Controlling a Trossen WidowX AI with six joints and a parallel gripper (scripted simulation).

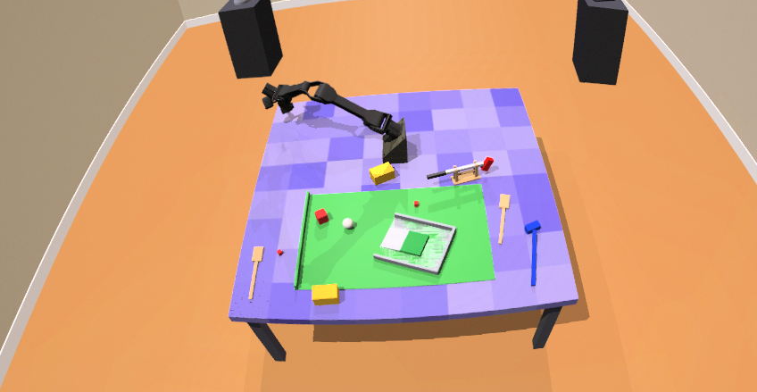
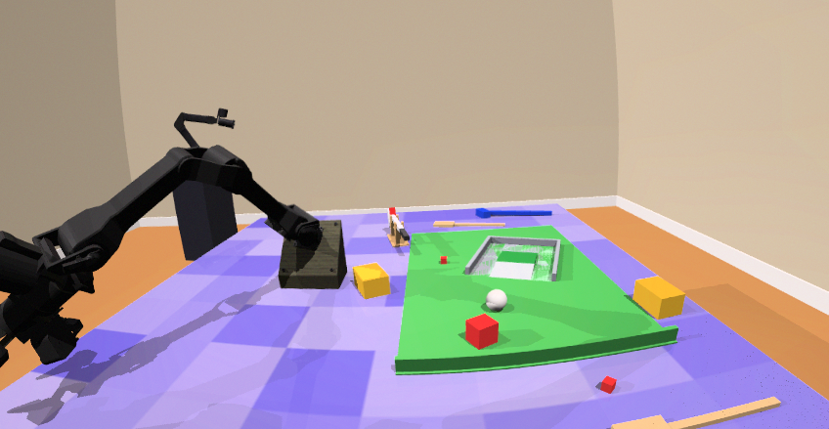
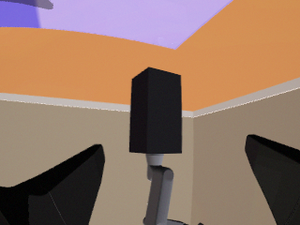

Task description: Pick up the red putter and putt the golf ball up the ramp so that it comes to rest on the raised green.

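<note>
Red putter (image 1: 461,168) lies on a small wooden stand (image 1: 465,175), well apart from the claw (image 1: 276,98), far across the surface (image 1: 297,160); golf ball (image 1: 347,222) rests on the green mat (image 1: 467,261), also distant. Claw hangs at the surface's corner, jaws spread wide, gripping nothing.
</note>
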